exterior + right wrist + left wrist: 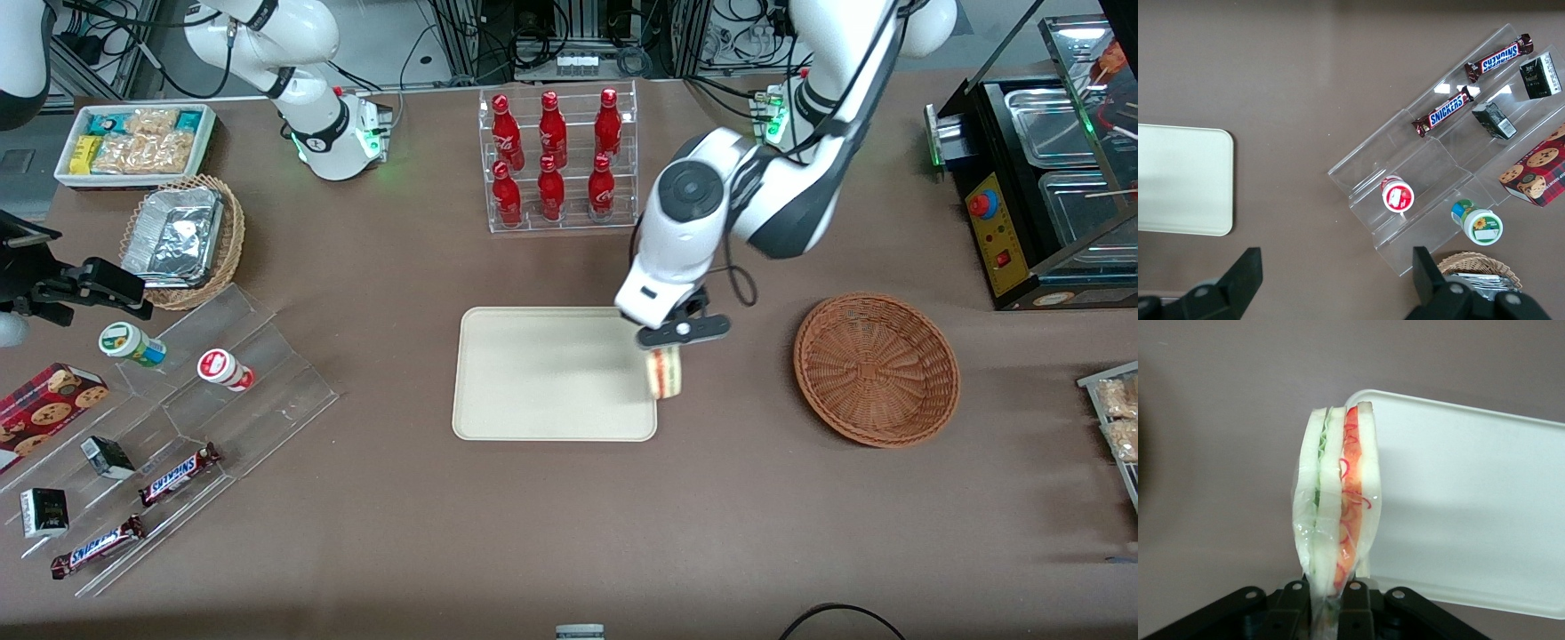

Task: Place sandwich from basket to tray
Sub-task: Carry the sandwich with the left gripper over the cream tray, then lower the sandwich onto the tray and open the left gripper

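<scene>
My left gripper hangs over the edge of the cream tray that faces the basket, shut on the sandwich. The wrapped wedge shows pale bread with green and red filling, pinched at its narrow end between the black fingers. It hangs above the tray's rim, partly over the brown table. The reddish-brown woven basket stands toward the working arm's end, with nothing in it.
A clear rack of red bottles stands farther from the front camera than the tray. Toward the parked arm's end lie a stepped acrylic stand with snacks, a tan wicker basket of foil containers and a white snack bin. A black food warmer stands past the basket.
</scene>
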Action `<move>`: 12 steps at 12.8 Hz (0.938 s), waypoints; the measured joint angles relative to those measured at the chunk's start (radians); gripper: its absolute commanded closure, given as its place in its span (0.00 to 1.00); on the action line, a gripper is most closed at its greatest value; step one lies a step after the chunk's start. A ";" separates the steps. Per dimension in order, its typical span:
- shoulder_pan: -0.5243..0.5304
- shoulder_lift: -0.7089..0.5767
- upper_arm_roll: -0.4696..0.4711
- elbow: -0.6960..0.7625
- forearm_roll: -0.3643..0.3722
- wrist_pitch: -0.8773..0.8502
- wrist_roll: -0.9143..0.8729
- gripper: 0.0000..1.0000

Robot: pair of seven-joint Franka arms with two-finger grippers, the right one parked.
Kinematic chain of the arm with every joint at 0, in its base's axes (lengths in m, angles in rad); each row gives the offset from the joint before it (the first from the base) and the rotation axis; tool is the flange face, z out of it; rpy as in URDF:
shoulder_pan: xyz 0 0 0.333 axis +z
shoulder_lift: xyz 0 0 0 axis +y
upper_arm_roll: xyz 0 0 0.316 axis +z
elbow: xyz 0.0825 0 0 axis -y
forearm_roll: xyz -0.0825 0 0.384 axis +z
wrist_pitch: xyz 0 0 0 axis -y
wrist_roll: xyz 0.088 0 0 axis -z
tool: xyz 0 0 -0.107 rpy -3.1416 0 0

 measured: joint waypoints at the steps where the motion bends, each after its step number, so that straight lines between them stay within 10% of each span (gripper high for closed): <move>1: -0.015 0.032 0.000 0.001 0.001 0.038 0.001 0.99; 10: -0.093 0.184 0.001 0.012 0.071 0.154 -0.003 0.98; 12: -0.093 0.199 0.001 0.014 0.072 0.168 -0.003 0.78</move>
